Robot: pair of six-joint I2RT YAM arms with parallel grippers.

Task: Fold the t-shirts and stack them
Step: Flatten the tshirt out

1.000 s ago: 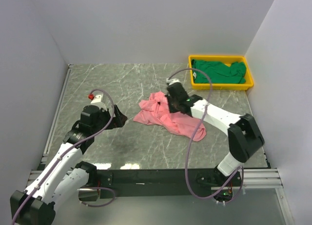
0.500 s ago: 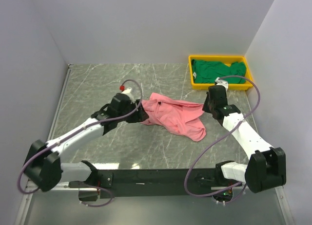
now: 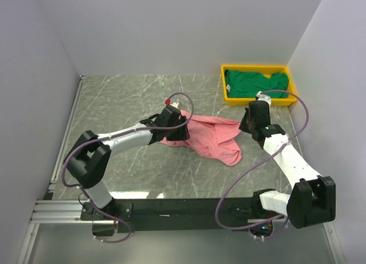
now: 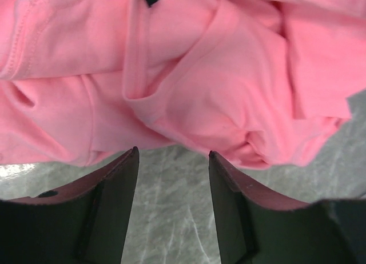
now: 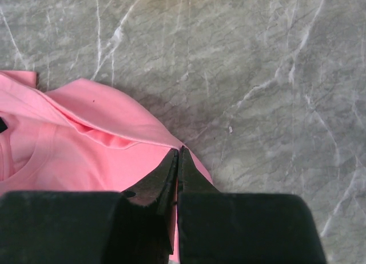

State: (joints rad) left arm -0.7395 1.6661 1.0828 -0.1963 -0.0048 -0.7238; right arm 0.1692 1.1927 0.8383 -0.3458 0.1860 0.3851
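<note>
The pink t-shirt (image 3: 211,136) lies crumpled in the middle of the marble table. The dark green t-shirt (image 3: 255,84) lies bunched in the yellow tray. My left gripper (image 3: 180,131) is open at the pink shirt's left edge; in the left wrist view (image 4: 171,155) its jaws stand apart over bare table with the pink folds (image 4: 189,75) just ahead. My right gripper (image 3: 245,126) is shut on the pink shirt's right edge; in the right wrist view (image 5: 178,152) the jaws pinch the hem of the pink cloth (image 5: 86,144).
The yellow tray (image 3: 260,100) stands at the back right, close behind my right arm. Grey walls enclose the table on the left, back and right. A black rail (image 3: 189,207) runs along the near edge.
My left arm has swung from the left side in to the pink shirt's left edge. My right gripper pulled the shirt's right edge to the right, spreading the cloth.
</note>
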